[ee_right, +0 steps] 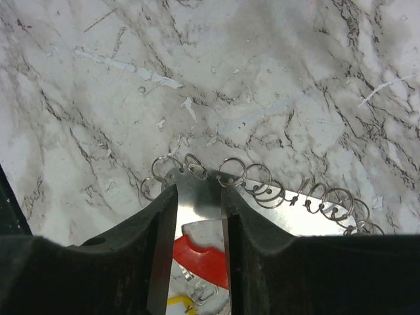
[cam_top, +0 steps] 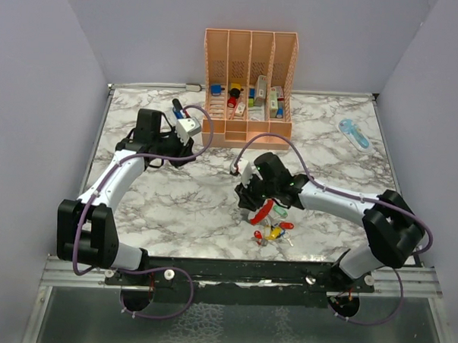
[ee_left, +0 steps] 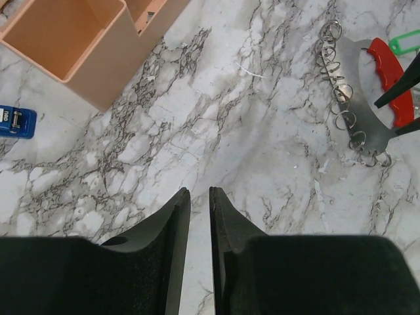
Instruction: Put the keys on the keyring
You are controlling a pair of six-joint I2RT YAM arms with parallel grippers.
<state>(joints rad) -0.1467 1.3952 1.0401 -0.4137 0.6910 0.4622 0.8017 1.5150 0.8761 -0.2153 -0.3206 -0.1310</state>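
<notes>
Keys, coloured heads, clustered near the table's near edge; keyring flat just beyond them; right gripper, fingers narrowed astride its silver end, firm hold cannot be told; left gripper, fingers narrowly parted, empty, beside the far-edge organiser.

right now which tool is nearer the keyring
Right. The right tool is directly at the keyring, a finger on either side of one end. The left tool hangs near the organiser, well away from it.
</notes>
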